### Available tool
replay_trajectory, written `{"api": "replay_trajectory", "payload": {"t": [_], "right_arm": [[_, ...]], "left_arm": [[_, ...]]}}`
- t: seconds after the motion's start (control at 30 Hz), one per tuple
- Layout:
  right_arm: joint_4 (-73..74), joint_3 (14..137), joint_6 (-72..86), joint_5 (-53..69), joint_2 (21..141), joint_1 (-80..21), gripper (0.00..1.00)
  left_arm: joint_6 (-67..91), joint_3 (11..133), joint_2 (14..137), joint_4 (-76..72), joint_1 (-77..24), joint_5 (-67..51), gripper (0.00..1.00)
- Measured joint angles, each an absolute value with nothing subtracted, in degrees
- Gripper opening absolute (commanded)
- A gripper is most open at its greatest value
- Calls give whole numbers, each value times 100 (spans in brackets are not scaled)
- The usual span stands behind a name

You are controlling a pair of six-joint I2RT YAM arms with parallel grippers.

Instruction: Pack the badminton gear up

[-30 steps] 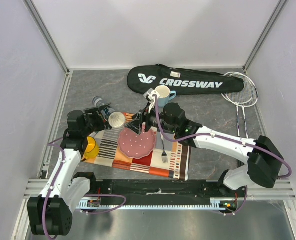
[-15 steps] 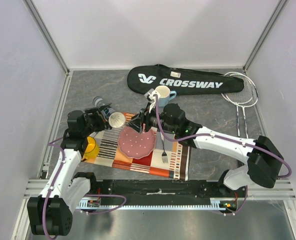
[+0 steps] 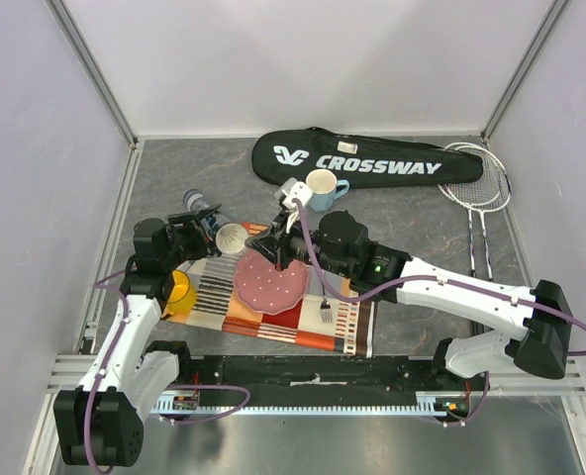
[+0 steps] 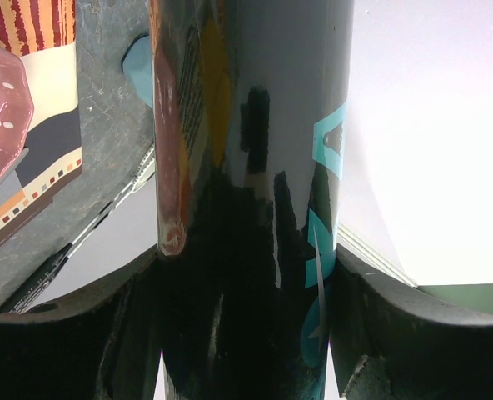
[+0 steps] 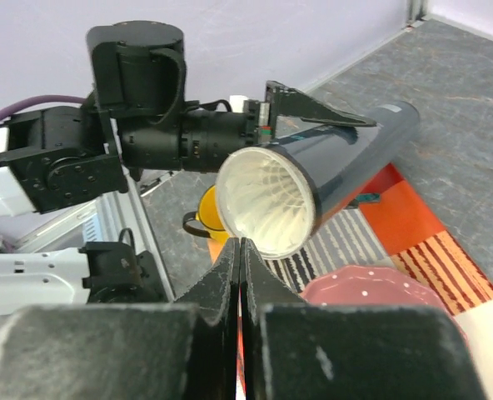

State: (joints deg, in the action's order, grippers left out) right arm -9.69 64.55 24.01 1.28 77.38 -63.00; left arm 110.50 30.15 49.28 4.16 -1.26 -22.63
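The bag (image 3: 367,158) is showing the word "CROSSWAY" in white slanted capitals along its black side in the top view. A white looping logo is sitting just left of the word, toward the bag's rounded end. The tube (image 4: 255,167) is carrying teal marks down its dark, glossy wall in the left wrist view, but they are lying too close and too cut off to be read.

Glossy dark tube (image 4: 255,167), matt grey stone-look table (image 3: 174,178), striped cloth mat (image 3: 214,297).
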Motion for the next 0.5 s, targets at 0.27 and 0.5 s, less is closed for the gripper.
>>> {"api": "replay_trajectory", "payload": {"t": [0.27,0.5], "right_arm": [[-655,6611,2211,-180,7841,-6329,0],[-810,6928,2185,-141,8534,-6353,0]], "left_arm": [[11021,3015,4928,416,-126,-2263,2],[11010,3015,4928,423,-126,-2268,2]]}}
